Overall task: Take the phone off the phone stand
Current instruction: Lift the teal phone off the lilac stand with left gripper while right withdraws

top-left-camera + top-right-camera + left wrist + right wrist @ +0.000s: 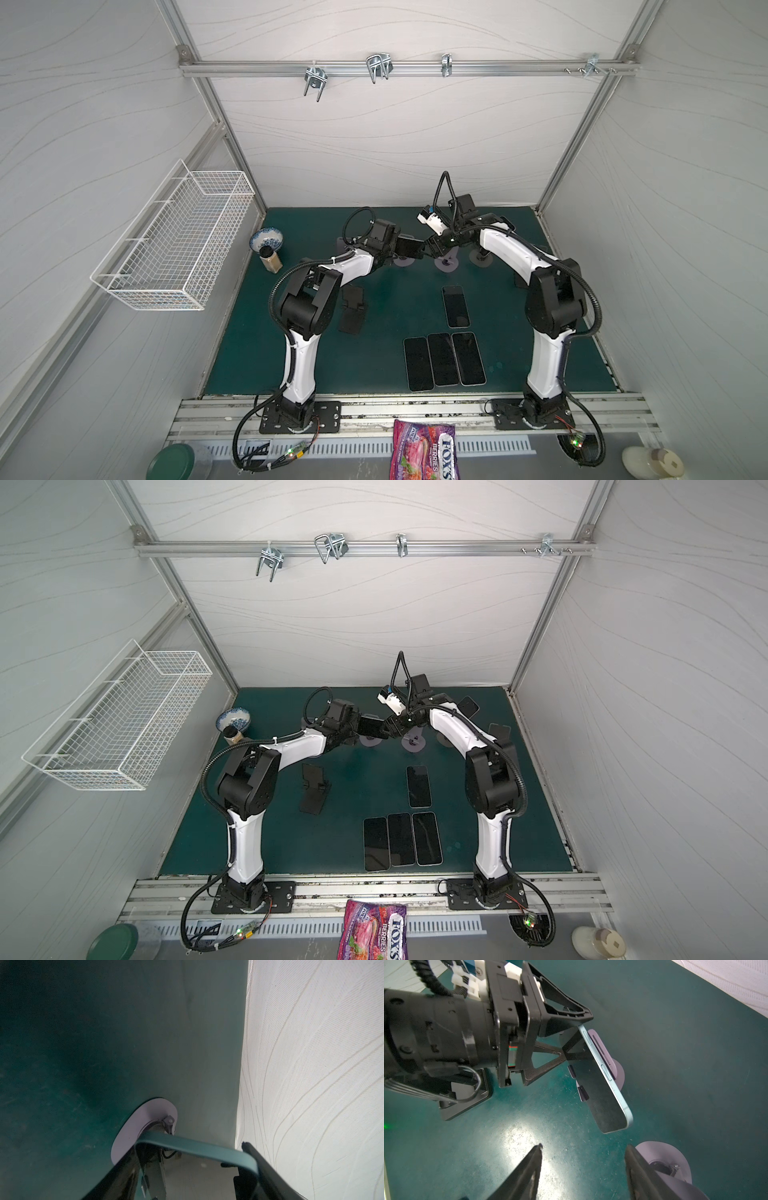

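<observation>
Closest to the head cam is the Fox's candy bag (424, 451) lying over the near rail, out of the way. Room-wise, the phone stand (618, 1073) sits toward the back of the green mat (374, 357). The back wall (395, 166) is not far behind it, and a second lilac stand (664, 1159) is near it. Toward me there's bare mat before the lone flat phone (455, 306) and the row of three (444, 359). A black folded stand (353, 309) lies near the left arm's elbow.

In both top views I can't make out the grip because the wrists cover it. The right wrist cam shows it fine. The left gripper (572, 1036) is closed across the width of the phone (600, 1088) at one end. The phone leans on its stand in landscape, lower edge in the two dark hooks. The left wrist cam only shows the phone's blue edge running finger to finger, with the stand's disc beyond.

The right gripper (583, 1153) hangs close by, jaws apart, holding nothing. Both arms arch up from the rail, elbows high, wrists nearly meeting at the back of the mat.
</observation>
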`<state>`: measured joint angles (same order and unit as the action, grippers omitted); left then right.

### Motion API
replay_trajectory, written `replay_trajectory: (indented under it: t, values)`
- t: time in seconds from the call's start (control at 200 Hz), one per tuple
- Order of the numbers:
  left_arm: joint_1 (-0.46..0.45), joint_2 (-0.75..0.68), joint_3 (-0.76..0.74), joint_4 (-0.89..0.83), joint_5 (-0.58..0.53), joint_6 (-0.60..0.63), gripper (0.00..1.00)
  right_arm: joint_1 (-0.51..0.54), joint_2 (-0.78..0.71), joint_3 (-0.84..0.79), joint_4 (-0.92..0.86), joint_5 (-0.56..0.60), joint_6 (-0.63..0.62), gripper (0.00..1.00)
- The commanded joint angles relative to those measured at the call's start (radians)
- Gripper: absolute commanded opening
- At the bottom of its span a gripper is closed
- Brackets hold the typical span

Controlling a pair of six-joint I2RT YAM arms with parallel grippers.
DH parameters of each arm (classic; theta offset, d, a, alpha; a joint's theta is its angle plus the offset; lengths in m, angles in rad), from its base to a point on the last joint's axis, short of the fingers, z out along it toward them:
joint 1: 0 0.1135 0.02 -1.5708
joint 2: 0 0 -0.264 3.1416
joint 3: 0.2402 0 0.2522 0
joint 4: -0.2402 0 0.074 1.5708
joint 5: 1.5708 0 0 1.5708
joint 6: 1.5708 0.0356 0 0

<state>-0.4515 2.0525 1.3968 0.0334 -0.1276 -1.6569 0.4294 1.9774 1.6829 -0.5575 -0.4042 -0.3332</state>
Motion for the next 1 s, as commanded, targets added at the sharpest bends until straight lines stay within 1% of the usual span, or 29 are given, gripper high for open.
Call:
replay_trajectory:
  t: [0.0,0.305,0.66,0.995]
  values:
    - [0.003,-0.01,0.02,0.037,-0.014,-0.011,0.7,-0.006,-0.03,-0.005,-0.011,-0.014,-0.028,0.64]
    - [0.004,-0.037,-0.015,0.097,-0.017,-0.033,0.67,-0.006,-0.034,-0.003,-0.013,-0.012,-0.017,0.65]
    - [0.002,-0.084,-0.017,0.084,-0.039,-0.018,0.65,-0.004,-0.051,0.006,-0.009,-0.01,0.003,0.64]
    - [0.002,-0.119,-0.019,0.082,-0.032,-0.018,0.65,-0.003,-0.084,-0.003,-0.002,0.007,0.037,0.64]
